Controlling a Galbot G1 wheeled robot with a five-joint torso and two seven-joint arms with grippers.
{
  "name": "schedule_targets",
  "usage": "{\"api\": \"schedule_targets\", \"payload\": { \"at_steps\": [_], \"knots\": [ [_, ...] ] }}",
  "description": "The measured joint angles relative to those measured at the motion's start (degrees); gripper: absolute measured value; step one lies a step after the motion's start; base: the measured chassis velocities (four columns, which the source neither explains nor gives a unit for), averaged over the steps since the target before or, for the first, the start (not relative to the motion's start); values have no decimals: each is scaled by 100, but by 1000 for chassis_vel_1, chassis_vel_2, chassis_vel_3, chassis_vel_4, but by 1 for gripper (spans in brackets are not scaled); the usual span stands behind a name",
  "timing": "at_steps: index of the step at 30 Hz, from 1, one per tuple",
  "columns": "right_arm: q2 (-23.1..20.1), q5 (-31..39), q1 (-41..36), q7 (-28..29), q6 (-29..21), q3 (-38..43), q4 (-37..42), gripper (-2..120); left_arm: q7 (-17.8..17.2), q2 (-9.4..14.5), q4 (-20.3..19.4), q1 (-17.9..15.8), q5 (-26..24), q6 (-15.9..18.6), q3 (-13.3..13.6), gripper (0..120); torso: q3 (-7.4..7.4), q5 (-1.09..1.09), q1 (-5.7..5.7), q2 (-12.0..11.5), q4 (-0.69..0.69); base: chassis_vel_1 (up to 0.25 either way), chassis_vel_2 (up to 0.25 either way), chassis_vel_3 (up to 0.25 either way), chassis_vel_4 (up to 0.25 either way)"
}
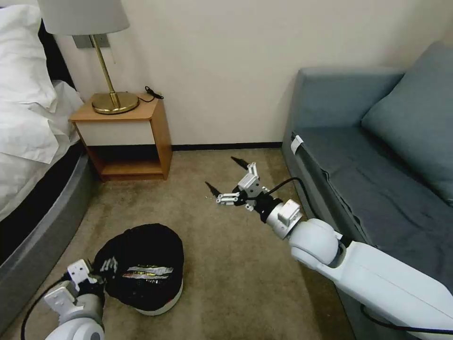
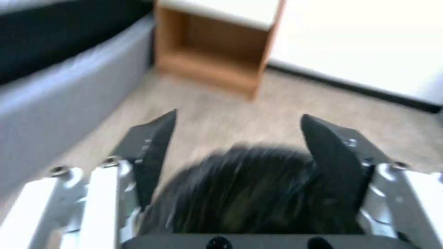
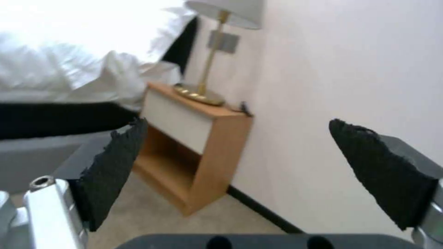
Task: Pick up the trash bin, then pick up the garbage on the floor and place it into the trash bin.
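Observation:
The trash bin (image 1: 141, 264), lined with a crinkled black bag, sits tilted low at the left, its white base rim toward the carpet. A gold-and-black snack wrapper (image 1: 146, 273), one piece of the garbage, lies inside it. My left gripper (image 1: 104, 267) is at the bin's left rim; in the left wrist view the black bag (image 2: 249, 186) fills the space between the left gripper (image 2: 238, 116) fingers, which are spread apart above it. My right gripper (image 1: 226, 175) hangs open and empty above the carpet near the sofa, and the right gripper (image 3: 236, 121) faces the nightstand.
A wooden nightstand (image 1: 127, 137) with a brass lamp (image 1: 111, 94) stands against the wall. The bed (image 1: 33, 156) runs along the left and a blue-grey sofa (image 1: 377, 160) along the right. Beige carpet (image 1: 226, 264) lies between them.

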Motion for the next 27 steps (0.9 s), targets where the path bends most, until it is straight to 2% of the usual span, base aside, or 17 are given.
{"api": "schedule_targets", "payload": {
  "at_steps": [1, 3, 5, 9, 10, 15, 16, 20, 21, 23, 25, 26, 27],
  "knots": [
    [0, 0, 0, 0, 0, 0, 0, 100, 0, 0, 0, 0, 0, 0, 0, 79, 0, 0, 0, 0, 0, 0, 0, 0, 0],
    [22, 136, -438, 170, -110, 445, 156, 100, 513, 40, -4, 76, 261, -402, -63, 89, 0, 0, 0, 0, 0, 0, 0, 0, 0],
    [51, 185, -866, 245, -158, 872, 305, 100, 761, 68, -49, 102, 393, -594, -71, 97, 0, 0, 0, 0, -2, 0, 0, 0, 0],
    [117, 193, -1420, 316, -187, 1474, 537, 100, 1035, 98, -177, 147, 519, -781, -64, 100, 0, 1, 0, 0, -2, 0, 0, 0, 0],
    [117, 193, -1420, 316, -187, 1474, 537, 100, 1035, 98, -177, 147, 519, -781, -64, 100, 0, 1, 0, 0, -2, 0, 0, 0, 0],
    [596, 21, -2350, 550, -303, 2785, 998, 100, 1002, 140, -407, 258, 552, -911, 30, 100, 0, 1, -1, 0, -1, 0, 0, 0, 0],
    [596, 21, -2350, 550, -303, 2785, 998, 100, 1002, 140, -407, 258, 552, -911, 30, 100, 0, 1, -1, 0, -1, 0, 0, 0, 0],
    [1148, -590, -3366, 751, -393, 3736, 1413, 100, 797, 182, -422, 258, 608, -1016, 76, 100, 0, -1, 0, 0, -2, 0, 0, 0, 0],
    [1148, -590, -3366, 751, -393, 3736, 1413, 100, 797, 182, -422, 258, 608, -1016, 76, 100, 0, -1, 0, 0, -2, 0, 0, 0, 0],
    [1534, -1040, -3882, 928, -518, 4042, 1678, 100, 697, 189, -459, 256, 644, -1055, 137, 100, 0, 0, 0, 0, -3, 0, 0, 0, 0],
    [1964, -1424, -4207, 1044, -678, 4175, 1917, 100, 609, 195, -506, 254, 687, -1064, 193, 100, 0, -2, -1, 1, -2, 0, 0, 0, 0],
    [1964, -1424, -4207, 1044, -678, 4175, 1917, 100, 609, 195, -506, 254, 687, -1064, 193, 100, 0, -2, -1, 1, -2, 0, 0, 0, 0],
    [2248, -1640, -4374, 1085, -719, 4186, 2029, 100, 549, 202, -537, 255, 711, -1064, 231, 100, 0, -1, 0, 0, -3, 0, 0, 0, 0]
  ]
}}
